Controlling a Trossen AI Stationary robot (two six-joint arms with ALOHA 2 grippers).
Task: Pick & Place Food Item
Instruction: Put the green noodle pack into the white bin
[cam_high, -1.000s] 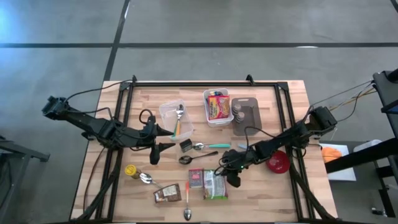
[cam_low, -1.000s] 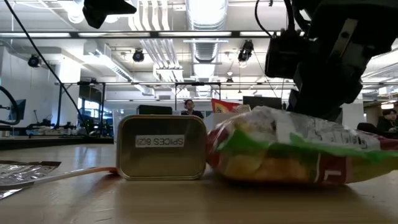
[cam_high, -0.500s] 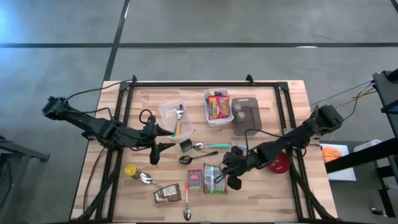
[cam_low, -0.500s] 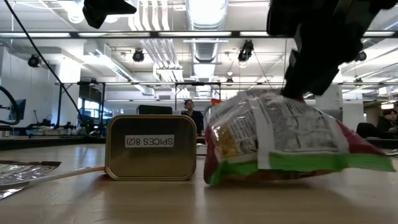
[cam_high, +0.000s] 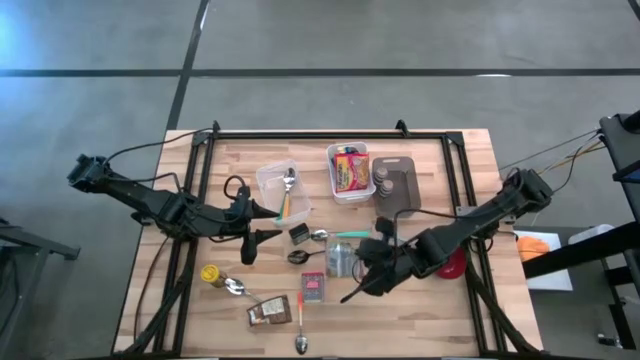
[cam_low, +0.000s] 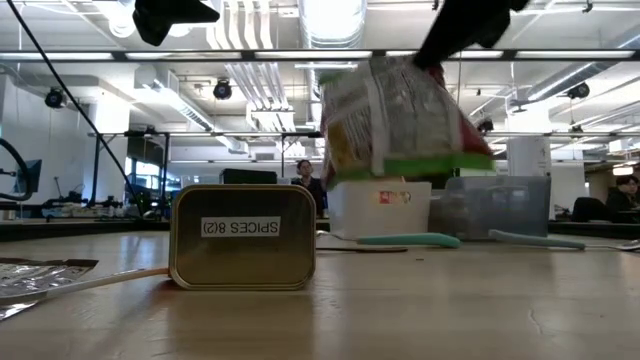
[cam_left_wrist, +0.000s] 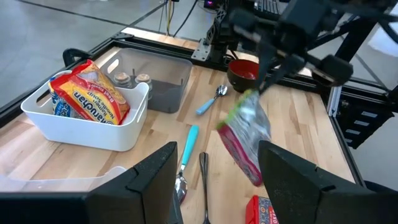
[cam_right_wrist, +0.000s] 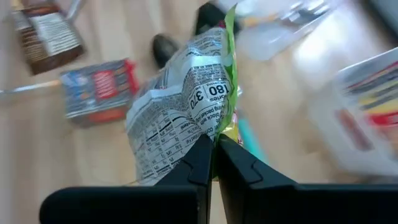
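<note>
A snack bag (cam_high: 340, 258), printed green, red and white, hangs in the air over the table's middle, with my right gripper (cam_high: 365, 262) shut on it. The low view shows the bag (cam_low: 395, 120) well above the tabletop. From the left wrist view it (cam_left_wrist: 245, 140) dangles tilted under the right gripper (cam_left_wrist: 264, 84). My left gripper (cam_high: 262, 225) waits open above the table's left half, and its fingers (cam_left_wrist: 155, 180) have nothing between them. My right gripper pinches the bag's edge seam (cam_right_wrist: 219, 134) between its two shut fingers. The fingers slant down at it from above. The bag hangs below them, tilted and lifted clear of the table.
At the far side stand a white bin (cam_high: 348, 170) of noodle packs, a clear tub (cam_high: 280, 185) and a grey tray (cam_high: 395, 185) with jars. A red bowl (cam_high: 450, 260) sits at the right. A spice tin (cam_high: 313, 288), spoons and a brown packet (cam_high: 268, 313) lie near the front.
My right gripper has risen and tipped while staying shut on the bag, drifting a little toward the table's far edge. The bag, which lay flat on the table, was first raised at one end and now hangs clear.
</note>
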